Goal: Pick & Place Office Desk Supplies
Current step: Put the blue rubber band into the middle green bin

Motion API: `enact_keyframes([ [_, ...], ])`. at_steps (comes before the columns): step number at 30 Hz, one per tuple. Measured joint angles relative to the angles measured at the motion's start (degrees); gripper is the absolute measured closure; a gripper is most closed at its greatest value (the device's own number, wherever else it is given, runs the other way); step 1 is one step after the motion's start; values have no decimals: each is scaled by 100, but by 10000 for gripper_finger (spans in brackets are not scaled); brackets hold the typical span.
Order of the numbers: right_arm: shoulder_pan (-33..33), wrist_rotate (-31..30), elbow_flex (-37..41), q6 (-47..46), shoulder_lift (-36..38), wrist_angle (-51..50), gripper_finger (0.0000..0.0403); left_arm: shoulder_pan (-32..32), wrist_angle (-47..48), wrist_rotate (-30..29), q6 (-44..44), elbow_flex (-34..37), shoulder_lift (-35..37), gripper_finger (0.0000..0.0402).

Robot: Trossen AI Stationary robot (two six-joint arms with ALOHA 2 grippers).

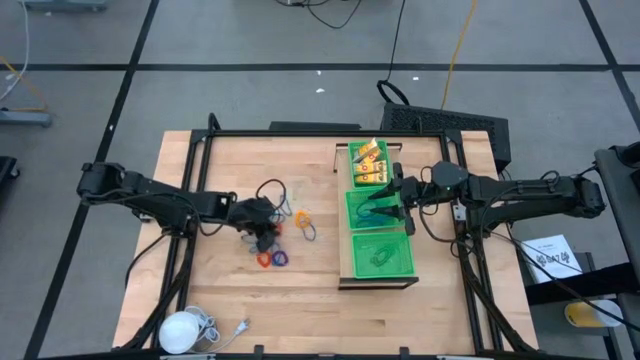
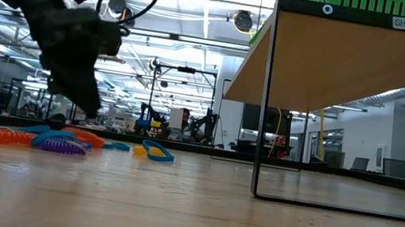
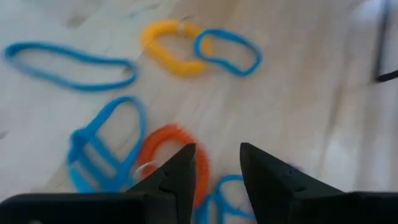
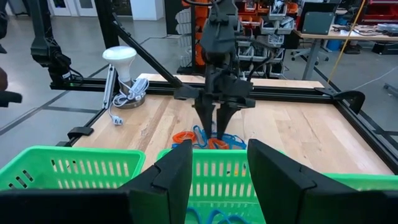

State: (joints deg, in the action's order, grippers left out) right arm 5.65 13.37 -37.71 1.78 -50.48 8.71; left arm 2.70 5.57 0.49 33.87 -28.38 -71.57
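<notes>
Loose rings lie flat on the wooden table: an orange coil ring (image 3: 176,155), blue rings (image 3: 106,149) (image 3: 227,51) and a yellow one (image 3: 166,46). In the high view, red (image 1: 264,260) and purple (image 1: 281,257) rings lie nearest the front. My left gripper (image 1: 262,228) (image 3: 217,167) slants down over them, open, with nothing between its fingers. It hangs just above the table in the low view (image 2: 90,103). Yellow packets (image 1: 367,164) lie in the far green tray. My right gripper (image 1: 399,196) (image 4: 219,174) is level above the middle tray (image 1: 375,212), open and empty.
Three green mesh trays sit in a row on a wooden shelf stand (image 1: 378,283) right of centre; its thin leg (image 2: 264,107) reaches the table. A white round object with a cord (image 1: 185,328) lies at the front left. A black frame (image 1: 300,133) borders the table.
</notes>
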Motion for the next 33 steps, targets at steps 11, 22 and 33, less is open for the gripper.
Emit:
enact_keyframes([
  [11,0,0,0,13,0,2,259,-11,98,-487,-194,0,0,270],
  [22,0,-2,0,42,0,2,259,-11,959,-1385,279,0,0,270],
  [33,0,-1,0,44,0,22,259,-39,1488,-1632,1169,2,-65,269],
])
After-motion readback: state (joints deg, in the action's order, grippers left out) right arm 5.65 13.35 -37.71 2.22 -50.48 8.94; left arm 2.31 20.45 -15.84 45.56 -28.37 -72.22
